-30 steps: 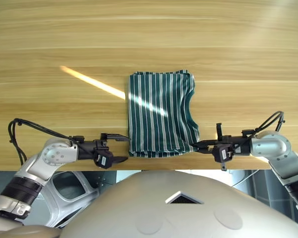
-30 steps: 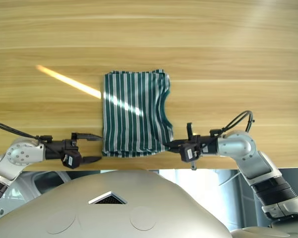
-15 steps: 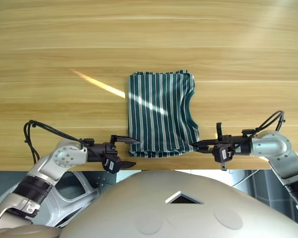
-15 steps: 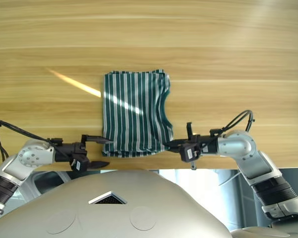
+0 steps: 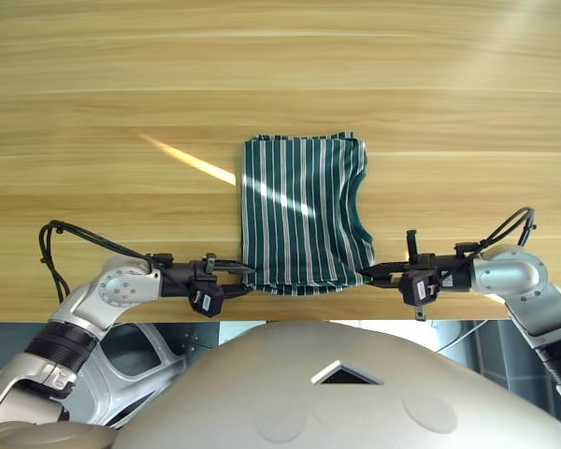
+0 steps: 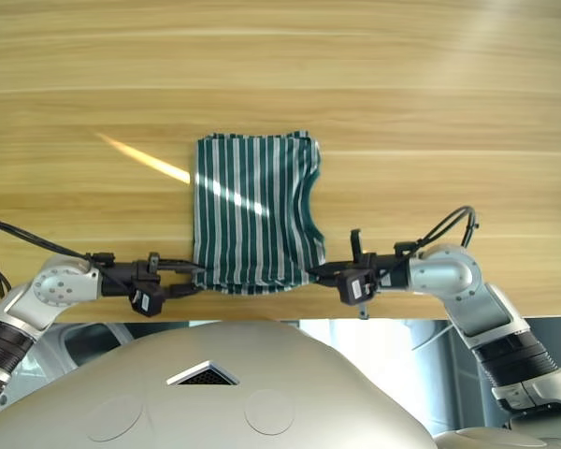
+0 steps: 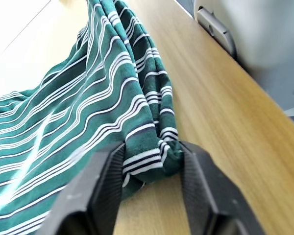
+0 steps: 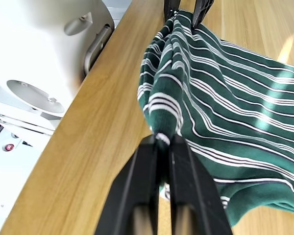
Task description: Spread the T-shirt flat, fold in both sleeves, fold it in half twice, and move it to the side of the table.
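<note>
left gripper (image 5: pixel 246 271) is now closing on the near-left corner of the green-and-white striped fabric T-shirt (image 5: pixel 304 210). A second ago it sat spread, just beside that corner. Half a second ago it had dipped toward the desk edge, still spread. Now it's in and closing. right gripper (image 5: pixel 363 274) unchanged throughout, clamped on the near-right corner. Shirt hasn't shifted: folded rectangle on the light wooden desk (image 5: pixel 93 112), near hem along the desk's front edge.

Read: only the near-right corner is held, so the grab step looks nearly done. Sleeves appear already tucked in. Next is probably lifting the near hem and carrying it to the far edge for a half fold. Move to the side not yet done.

View diffs:
- Head views give the outline: straight left edge, neckline curve on the right edge, sunlight streak (image 5: pixel 192 159) running onto the left side.
- Left wrist view shows the bite still closing: fingers (image 7: pixel 108 176) either side of a bunched wad of several layers.
- Right wrist view shows fingers (image 8: pixel 142 186) closed tight on a thin fold, the hem bunched up between the two grips, and the left gripper's tips at its far end.
</note>
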